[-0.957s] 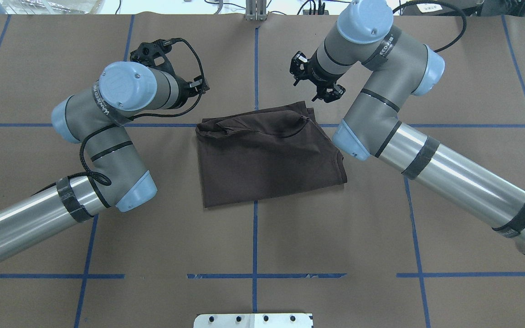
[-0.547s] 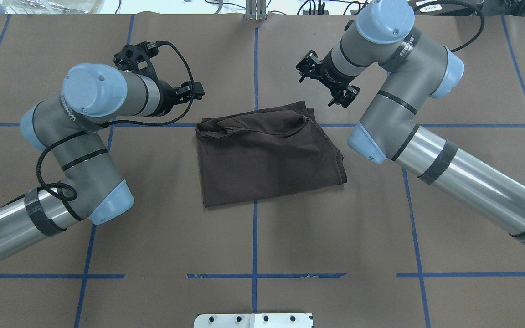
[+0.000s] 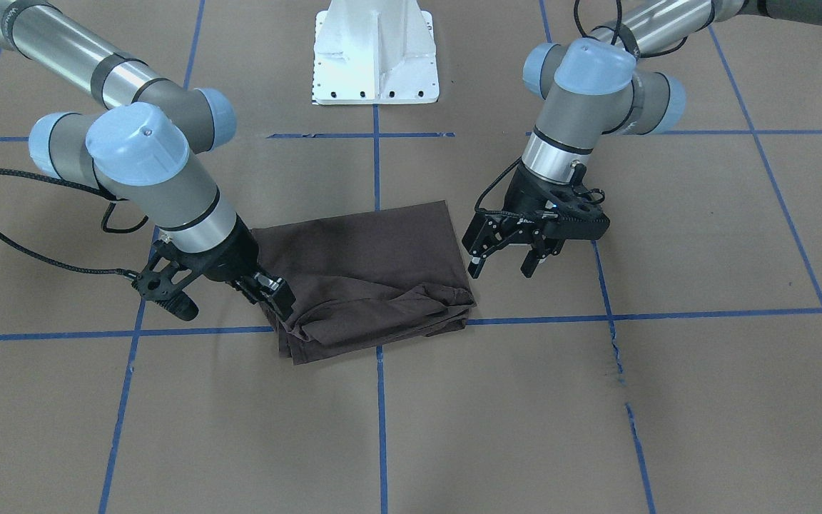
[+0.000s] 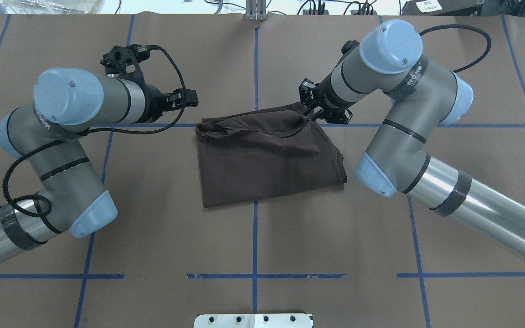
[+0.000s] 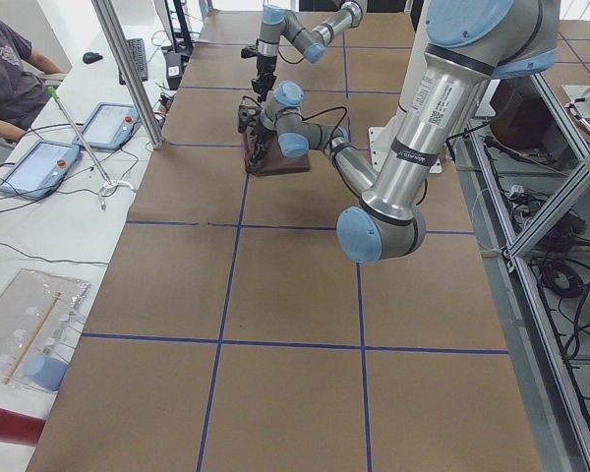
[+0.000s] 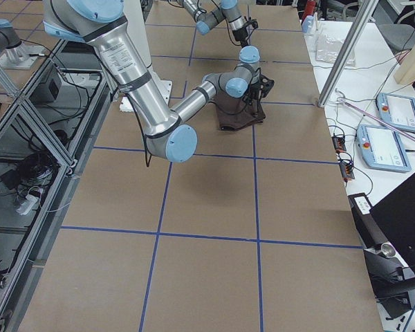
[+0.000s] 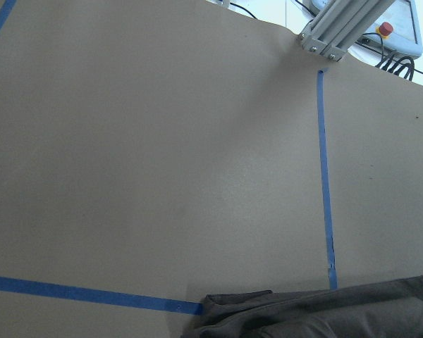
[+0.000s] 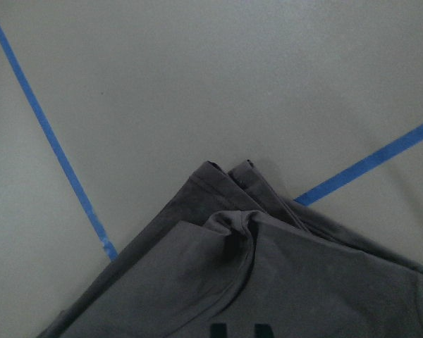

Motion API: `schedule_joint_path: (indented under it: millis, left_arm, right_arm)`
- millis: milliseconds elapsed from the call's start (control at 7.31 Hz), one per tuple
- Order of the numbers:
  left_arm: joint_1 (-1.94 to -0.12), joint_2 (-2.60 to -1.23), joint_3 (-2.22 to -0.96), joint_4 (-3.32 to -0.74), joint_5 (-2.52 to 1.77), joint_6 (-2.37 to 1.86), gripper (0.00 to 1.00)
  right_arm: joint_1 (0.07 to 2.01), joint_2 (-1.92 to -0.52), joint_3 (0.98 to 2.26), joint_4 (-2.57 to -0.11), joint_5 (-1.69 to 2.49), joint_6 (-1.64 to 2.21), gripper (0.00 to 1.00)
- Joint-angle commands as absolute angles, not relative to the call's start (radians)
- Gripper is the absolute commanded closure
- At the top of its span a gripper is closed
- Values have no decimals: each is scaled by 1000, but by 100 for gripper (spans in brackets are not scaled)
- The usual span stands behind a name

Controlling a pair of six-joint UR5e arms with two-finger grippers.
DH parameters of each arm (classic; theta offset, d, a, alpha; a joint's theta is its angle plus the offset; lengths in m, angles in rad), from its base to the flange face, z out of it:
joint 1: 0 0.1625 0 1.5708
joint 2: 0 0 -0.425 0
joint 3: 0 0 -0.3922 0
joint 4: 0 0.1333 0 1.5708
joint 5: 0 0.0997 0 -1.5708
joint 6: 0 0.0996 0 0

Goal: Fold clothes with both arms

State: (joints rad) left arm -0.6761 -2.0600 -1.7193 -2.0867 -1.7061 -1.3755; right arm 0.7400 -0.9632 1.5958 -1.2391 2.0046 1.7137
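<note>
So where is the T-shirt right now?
In the overhead view the folded T-shirt lies mid-table over the blue tape lines; the right gripper is above its far right corner, the left gripper apart, off its left side.

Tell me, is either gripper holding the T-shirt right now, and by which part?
The left gripper is open and holds nothing. The right gripper hovers above the far right corner of the folded T-shirt, but does not hold it.
</note>
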Motion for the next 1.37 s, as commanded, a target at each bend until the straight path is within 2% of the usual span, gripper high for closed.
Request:
schedule_joint_path:
  millis: [0, 137, 410, 547, 684, 1094, 1231]
  left_arm:
    - [-602, -2100, -1707, -2063, -1704, -1510, 74]
    - [-589, -2133, -1700, -2004, -1706, -1493, 100]
    - [-503, -2189, -1619, -1979, -1704, -1340, 100]
    - [-502, -2241, -1523, -1977, -1706, -1292, 100]
    - [-502, -2293, -1450, -1979, -1707, -1260, 100]
    - [-570, -2330, -1353, -2014, -1704, -1154, 100]
    - [-615, -2405, -1221, -2085, -1706, -1146, 100]
  right_arm:
    - [745, -1024, 1650, -1243, 2009, 1682, 100]
    - [765, -1078, 1690, -1244, 2013, 1593, 100]
    - [819, -1156, 1718, -1243, 2025, 1525, 100]
    - [842, -1189, 1729, -1244, 2025, 1485, 86]
    - [851, -1215, 1746, -1244, 2025, 1456, 79]
    - [854, -1227, 1750, -1244, 2037, 1454, 79]
    - [854, -1233, 1752, -1244, 2037, 1454, 78]
